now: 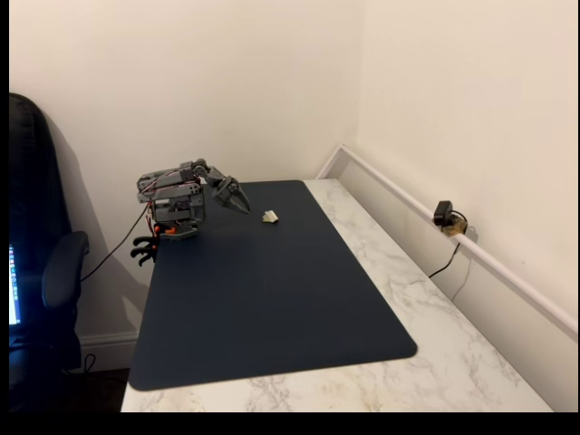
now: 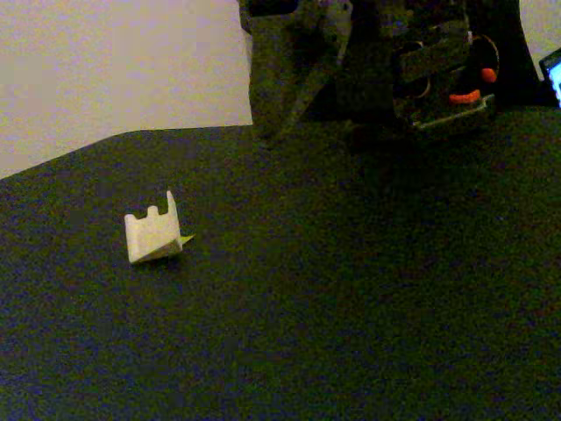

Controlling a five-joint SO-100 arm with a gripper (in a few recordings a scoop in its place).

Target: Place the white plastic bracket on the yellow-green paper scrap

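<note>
Item one: a single white plastic bracket (image 1: 270, 216), which we find lying on the dark blue mat (image 1: 272, 299) near its far edge, free of the arm. In the closer fixed view the white plastic bracket (image 2: 152, 231) shows as a small angular piece with a notched upper edge and a sloping face.

Item two: one yellow-green paper scrap (image 2: 185, 239). We see of it no more than a thin bright corner poking out at the bracket's lower right side in that closer view; the bracket sits on it and covers the rest. In the wider view the scrap is too small for us to make out.

Item three: one gripper (image 1: 237, 201), dark grey, at the end of the folded arm (image 1: 172, 195) by the mat's far left corner. It points down and towards the bracket, near it but apart from it, and grips nothing. Whether its fingers are parted or together we cannot tell. In the closer view the gripper (image 2: 294, 88) is a dark blurred mass at the top edge.

Item four: one mat, on one white marbled table (image 1: 426, 308).

Item five: one small camera (image 1: 444, 214) with its cable, on the ledge along the right-hand wall.

Item six: one dark chair (image 1: 41, 272) at the left edge.
</note>
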